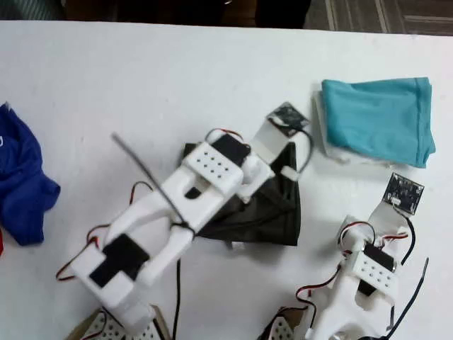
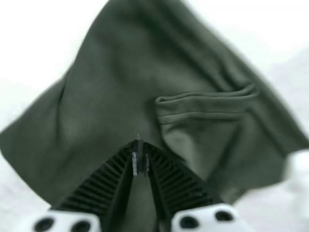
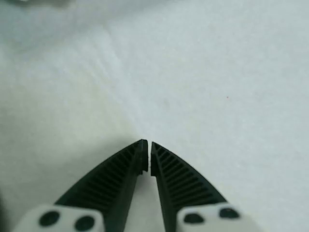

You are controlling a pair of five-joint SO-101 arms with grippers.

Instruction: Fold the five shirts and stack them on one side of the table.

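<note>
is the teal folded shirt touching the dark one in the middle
Apart. The high view shows a strip of bare white table between the teal shirt and the dark shirt.

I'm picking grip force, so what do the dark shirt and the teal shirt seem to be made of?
Dark shirt: looks like a soft, matte knit, probably cotton jersey. It drapes in loose folds and shows a stitched hem band.
Teal shirt: a similar matte knit, folded flat with soft, rounded edges. The exact fibre of either cannot be told.
</note>
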